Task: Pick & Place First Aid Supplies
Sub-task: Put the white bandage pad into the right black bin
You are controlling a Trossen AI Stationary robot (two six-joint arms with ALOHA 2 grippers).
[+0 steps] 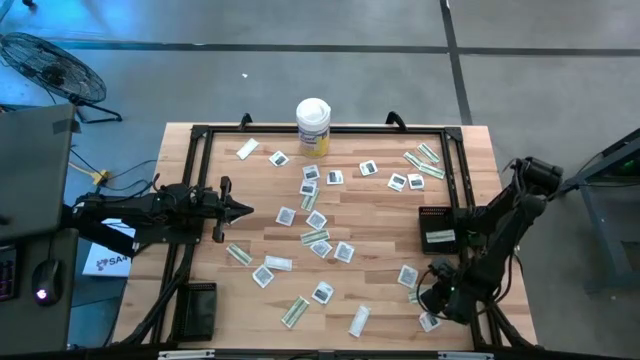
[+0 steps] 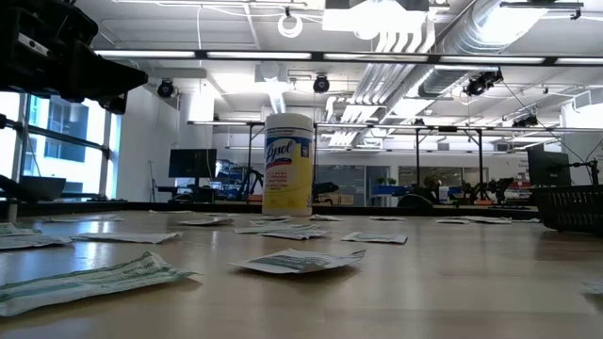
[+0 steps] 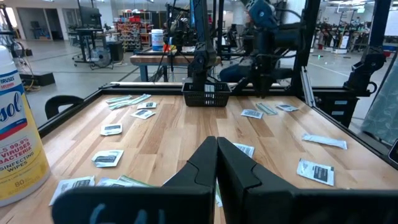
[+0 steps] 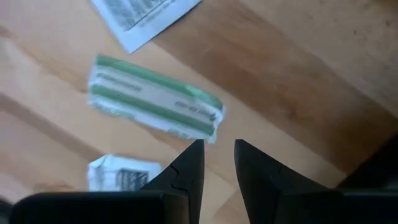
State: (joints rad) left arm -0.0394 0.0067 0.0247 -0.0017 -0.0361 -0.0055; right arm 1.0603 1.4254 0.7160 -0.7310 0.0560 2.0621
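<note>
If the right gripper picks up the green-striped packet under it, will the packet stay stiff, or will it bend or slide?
The green-striped packet looks thin and flat, so it is probably light and will bend if held by one end. It lies flush on the smooth wooden table, so it may slide before the right gripper, its fingers narrowly apart, catches it.

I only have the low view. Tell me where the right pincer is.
Observer: The right pincer is low over the table's right side, near the edge far from the canister.
Operator: Say what's in front of it.
Observer: A green-striped wrapper lies flat just ahead of its fingertips, untouched; the jaws are slightly apart and empty.
Operator: Now the left one.
Observer: The left pincer is shut, over the table's left side, pointing toward the middle.
</note>
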